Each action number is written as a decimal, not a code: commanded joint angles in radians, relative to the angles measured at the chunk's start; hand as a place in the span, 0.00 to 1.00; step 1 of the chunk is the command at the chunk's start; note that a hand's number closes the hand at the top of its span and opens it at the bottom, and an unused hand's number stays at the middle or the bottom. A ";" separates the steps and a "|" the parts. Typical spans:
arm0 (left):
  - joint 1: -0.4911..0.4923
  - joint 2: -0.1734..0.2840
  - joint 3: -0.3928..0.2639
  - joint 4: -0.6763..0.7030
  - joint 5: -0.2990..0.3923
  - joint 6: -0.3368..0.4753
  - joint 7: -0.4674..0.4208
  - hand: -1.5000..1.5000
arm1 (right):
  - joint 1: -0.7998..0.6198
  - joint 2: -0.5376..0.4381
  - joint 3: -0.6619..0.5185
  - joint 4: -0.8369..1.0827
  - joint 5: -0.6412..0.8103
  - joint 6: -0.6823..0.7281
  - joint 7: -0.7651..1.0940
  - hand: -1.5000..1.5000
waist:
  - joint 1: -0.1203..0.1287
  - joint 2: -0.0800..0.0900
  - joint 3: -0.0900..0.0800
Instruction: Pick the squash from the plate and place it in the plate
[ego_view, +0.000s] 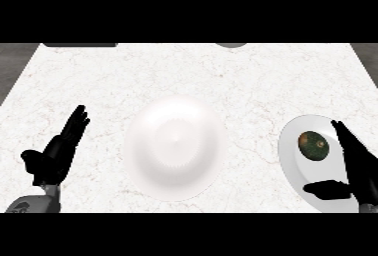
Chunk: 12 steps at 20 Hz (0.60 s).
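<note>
Head view: squash (314, 145) on rt plate (295, 165); centre plate (175, 148) bare; left hand (57, 152), right hand (356, 162) both w/ straight fingers, holding nothing; no legible text.

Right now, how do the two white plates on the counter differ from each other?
The middle plate holds nothing, while the right plate holds the dark green squash. The middle plate shows whole; the right plate is partly hidden by the open right hand. The middle plate looks larger. Both are white and lie on the marble counter.
</note>
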 joint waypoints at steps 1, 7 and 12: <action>-0.024 -0.031 0.014 0.019 -0.026 -0.003 0.002 0.50 | -0.039 0.039 -0.047 0.111 0.029 0.039 -0.060 0.00 | 0.000 0.000 0.000; -0.009 -0.066 0.012 0.031 -0.072 0.001 -0.033 0.50 | -0.117 0.123 -0.040 0.226 0.127 0.039 -0.043 0.00 | 0.002 0.000 0.000; 0.027 -0.050 0.065 0.050 -0.068 -0.041 -0.080 0.50 | -0.172 0.150 -0.097 0.285 0.155 0.058 -0.053 0.00 | 0.002 0.000 0.000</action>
